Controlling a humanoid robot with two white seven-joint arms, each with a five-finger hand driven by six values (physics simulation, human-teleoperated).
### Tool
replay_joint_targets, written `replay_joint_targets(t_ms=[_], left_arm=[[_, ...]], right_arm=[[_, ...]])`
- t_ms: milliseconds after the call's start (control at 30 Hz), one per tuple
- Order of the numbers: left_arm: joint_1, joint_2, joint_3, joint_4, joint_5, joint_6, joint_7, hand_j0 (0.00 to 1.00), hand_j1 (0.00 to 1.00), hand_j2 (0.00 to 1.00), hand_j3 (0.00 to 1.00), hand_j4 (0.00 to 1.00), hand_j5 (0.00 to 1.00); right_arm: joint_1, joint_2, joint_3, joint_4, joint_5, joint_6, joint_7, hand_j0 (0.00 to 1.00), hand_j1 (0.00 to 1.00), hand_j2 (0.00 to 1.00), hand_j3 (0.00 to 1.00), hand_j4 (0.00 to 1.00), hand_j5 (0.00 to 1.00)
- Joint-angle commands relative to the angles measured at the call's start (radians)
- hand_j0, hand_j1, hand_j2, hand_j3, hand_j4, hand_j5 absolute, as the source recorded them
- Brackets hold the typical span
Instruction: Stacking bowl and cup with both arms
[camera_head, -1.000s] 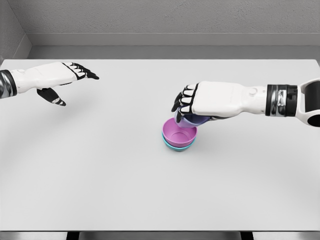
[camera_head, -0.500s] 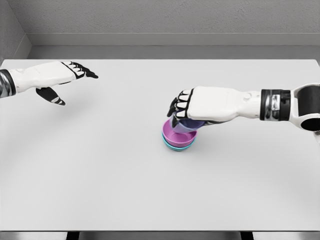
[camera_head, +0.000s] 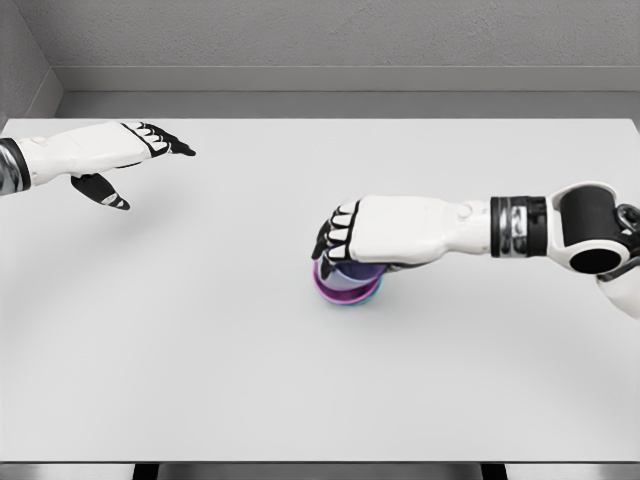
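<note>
Now my right hand (camera_head: 345, 240) grips the purple cup (camera_head: 352, 272) directly above the pink bowl (camera_head: 345, 290); left hand (camera_head: 120, 160), open, hovers far left.

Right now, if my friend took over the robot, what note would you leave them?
Right hand: curled around the purple cup, holding it down inside the pink bowl.
Left hand: open, holding nothing, hovering over the far left of the table.
Things: the pink bowl sits nested in a teal bowl near the table's middle; the cup is in the pink bowl.
Done: bowls stacked, cup brought into the stack.
Left: let go of the cup and lift the right hand away, gently.
</note>
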Motion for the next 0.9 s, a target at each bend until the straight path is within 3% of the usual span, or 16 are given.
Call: replay_joint_targets(t_ms=[0, 133, 233, 667, 700, 733, 867], left_arm=[[0.0, 0.001, 0.001, 0.0, 0.007, 0.002, 0.001, 1.0, 1.0, 1.0, 1.0, 1.0, 1.0], [0.0, 0.001, 0.001, 0.0, 0.007, 0.002, 0.001, 1.0, 1.0, 1.0, 1.0, 1.0, 1.0], [0.0, 0.001, 0.001, -0.001, 0.006, 0.002, 0.001, 1.0, 1.0, 1.0, 1.0, 1.0, 1.0], [0.0, 0.001, 0.001, 0.0, 0.006, 0.002, 0.001, 1.0, 1.0, 1.0, 1.0, 1.0, 1.0], [0.0, 0.001, 0.001, 0.0, 0.006, 0.002, 0.001, 1.0, 1.0, 1.0, 1.0, 1.0, 1.0], [0.0, 0.001, 0.001, 0.0, 0.006, 0.002, 0.001, 1.0, 1.0, 1.0, 1.0, 1.0, 1.0], [0.0, 0.001, 0.001, 0.0, 0.006, 0.002, 0.001, 1.0, 1.0, 1.0, 1.0, 1.0, 1.0]], right_arm=[[0.0, 0.0, 0.004, -0.001, -0.006, 0.003, 0.0, 0.65, 0.65, 0.65, 0.65, 0.65, 0.65], [-0.002, -0.015, -0.01, 0.001, -0.003, 0.003, 0.001, 0.65, 0.65, 0.65, 0.65, 0.65, 0.65], [0.003, -0.044, -0.068, 0.001, -0.003, 0.003, 0.001, 0.65, 0.65, 0.65, 0.65, 0.65, 0.65], [0.034, -0.041, -0.059, 0.001, -0.005, 0.003, 0.001, 0.66, 0.66, 0.66, 0.66, 0.66, 0.66], [0.034, -0.041, -0.059, 0.001, -0.005, 0.003, 0.0, 0.78, 0.78, 0.78, 0.78, 0.78, 0.78], [0.034, -0.041, -0.059, 0.001, -0.006, 0.003, 0.0, 1.0, 1.0, 1.0, 1.0, 1.0, 1.0], [0.034, -0.04, -0.059, 0.001, -0.006, 0.003, 0.0, 1.0, 1.0, 1.0, 1.0, 1.0, 1.0]])
